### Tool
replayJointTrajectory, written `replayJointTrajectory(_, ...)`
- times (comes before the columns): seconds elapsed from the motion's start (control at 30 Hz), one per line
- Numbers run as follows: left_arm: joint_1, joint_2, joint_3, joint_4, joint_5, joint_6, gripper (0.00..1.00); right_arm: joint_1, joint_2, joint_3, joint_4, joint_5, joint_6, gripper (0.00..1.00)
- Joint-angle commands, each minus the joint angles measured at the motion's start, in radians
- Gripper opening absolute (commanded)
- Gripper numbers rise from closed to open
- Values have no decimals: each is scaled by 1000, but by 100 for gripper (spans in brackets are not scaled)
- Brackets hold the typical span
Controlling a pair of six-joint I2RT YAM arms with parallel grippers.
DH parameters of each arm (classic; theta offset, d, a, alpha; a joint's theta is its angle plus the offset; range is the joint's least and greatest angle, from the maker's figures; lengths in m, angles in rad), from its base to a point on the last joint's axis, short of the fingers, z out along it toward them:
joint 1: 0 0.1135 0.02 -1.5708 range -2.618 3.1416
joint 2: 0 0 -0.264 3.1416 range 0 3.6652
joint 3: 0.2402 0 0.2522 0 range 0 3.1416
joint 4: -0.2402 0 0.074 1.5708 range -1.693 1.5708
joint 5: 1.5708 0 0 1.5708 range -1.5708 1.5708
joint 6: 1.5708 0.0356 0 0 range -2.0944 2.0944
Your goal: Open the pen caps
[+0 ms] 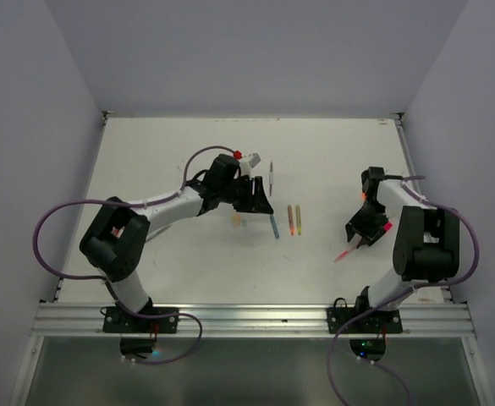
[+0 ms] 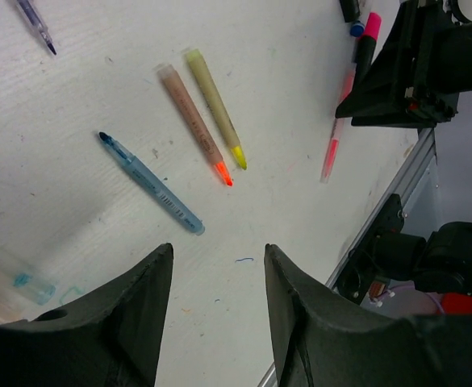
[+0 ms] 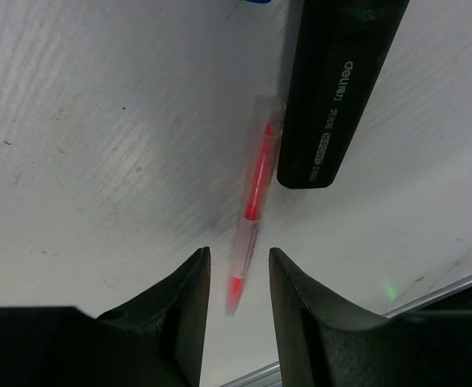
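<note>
My left gripper (image 1: 258, 200) (image 2: 218, 262) is open and empty above bare table, just short of a blue pen (image 2: 151, 184). Beside it lie an orange-tipped pen (image 2: 194, 122) and a yellow-tipped pen (image 2: 215, 107), both uncapped. Loose clear caps, one with a blue insert (image 2: 24, 284) and one pale orange (image 1: 236, 219), lie by its left finger. My right gripper (image 1: 361, 237) (image 3: 240, 270) is open, its fingers straddling the lower end of a red pen (image 3: 256, 181). A black highlighter body (image 3: 332, 89) lies next to it, still wearing its pink cap (image 2: 372, 24).
A thin purple pen (image 1: 272, 173) lies farther back near the table's middle. The table's metal front rail (image 1: 255, 317) runs close in front of the red pen. White walls (image 1: 69, 127) close in the left, right and back.
</note>
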Motion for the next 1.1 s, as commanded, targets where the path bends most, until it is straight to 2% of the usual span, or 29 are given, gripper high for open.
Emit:
replayJointTrajectory(0.0,24,-33,15,-33,28,42,52,-6,20,-23,50,34,3,38)
replayJointTrajectory(0.17,37,-33,-4,-34,30,47,52,-6,65,-52,86,40,-2,36)
replayJointTrajectory(0.27,44,-36,-10,-33,33,47,52,-6,77,-72,109,43,-4,31)
replayJointTrajectory(0.4,52,-39,-11,-42,33,50,52,-4,79,-88,120,54,-11,18)
replayJointTrajectory(0.43,55,-42,-13,-43,33,50,52,-1,74,-101,121,48,-7,11)
replayJointTrajectory(0.53,60,-45,-11,-51,35,57,52,5,39,-129,123,23,6,0)
replayJointTrajectory(0.73,75,-48,19,-91,38,99,51,60,-44,-73,54,-1,9,0)
replayJointTrajectory(0.9,84,-54,49,-102,102,157,50,238,-118,131,-22,-33,6,0)
replayJointTrajectory(1.03,110,-77,-3,11,270,130,53,323,-110,208,98,-278,-11,0)
replayJointTrajectory(1.07,116,-80,-16,98,307,111,53,352,-106,214,172,-309,-13,0)
